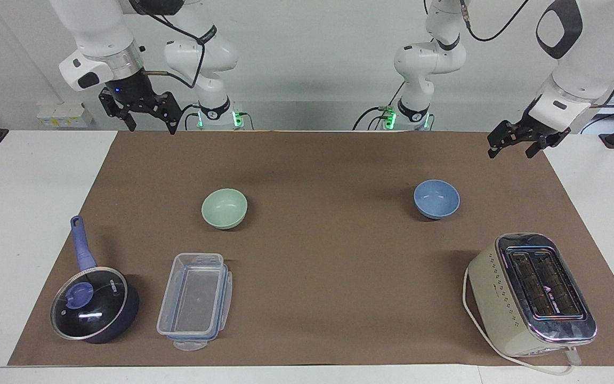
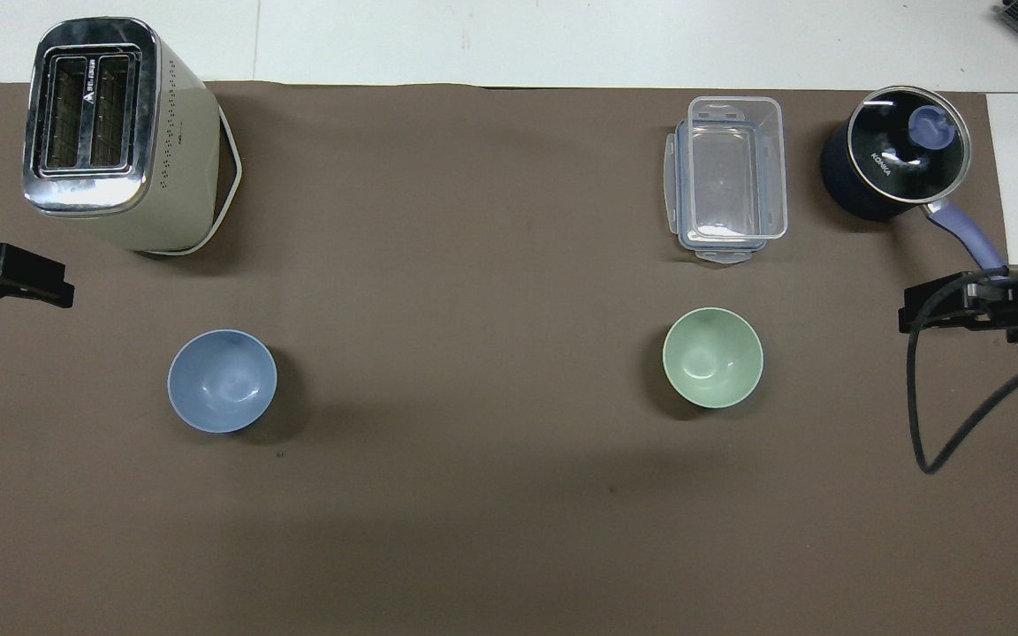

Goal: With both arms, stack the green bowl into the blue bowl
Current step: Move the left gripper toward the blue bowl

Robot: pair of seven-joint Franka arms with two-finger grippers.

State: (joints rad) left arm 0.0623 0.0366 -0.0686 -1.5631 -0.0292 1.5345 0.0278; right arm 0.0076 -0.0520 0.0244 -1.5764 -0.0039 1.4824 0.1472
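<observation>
The green bowl [image 1: 224, 208] [image 2: 712, 357] stands upright and empty on the brown mat, toward the right arm's end. The blue bowl [image 1: 436, 198] [image 2: 222, 380] stands upright and empty toward the left arm's end, well apart from the green one. My right gripper [image 1: 152, 129] [image 2: 915, 311] hangs open and empty in the air over the mat's edge at its own end. My left gripper [image 1: 510, 154] [image 2: 49, 287] hangs open and empty in the air over the mat's edge at its own end. Neither gripper touches a bowl.
A cream toaster [image 1: 531, 293] [image 2: 111, 132] stands farther out than the blue bowl. A clear plastic container [image 1: 195, 301] [image 2: 730, 177] and a dark-blue lidded saucepan [image 1: 91, 304] [image 2: 898, 159] lie farther out than the green bowl. A black cable [image 2: 924, 397] loops below the right gripper.
</observation>
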